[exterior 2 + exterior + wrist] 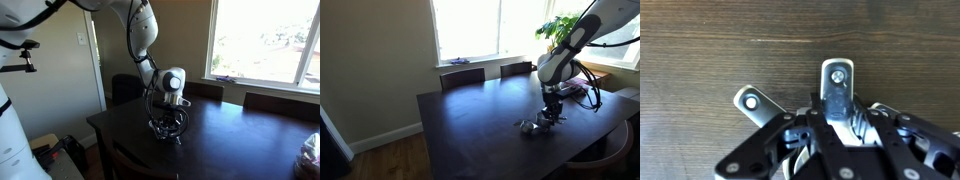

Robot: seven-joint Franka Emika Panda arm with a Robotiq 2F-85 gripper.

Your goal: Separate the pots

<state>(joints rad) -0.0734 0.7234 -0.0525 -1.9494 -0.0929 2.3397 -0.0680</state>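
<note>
Shows the end effector (pixel 843 115) closing on one thin handle (pixel 840 76), low against the dark surface (pixel 470 110). Leaves a second handle (pixel 752 100) free just beside. Puts the pots (pixel 532 125) (pixel 165 130) together on the surface directly beneath, in both exterior views.

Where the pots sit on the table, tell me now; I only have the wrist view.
Observer: The pots sit on the dark table, back from its edges.
Operator: Report what's nearby.
Observer: Two chairs stand tucked in on the window side, clear of the gripper.
Operator: Give me the approach.
Observer: The arm hangs over them from above.
</note>
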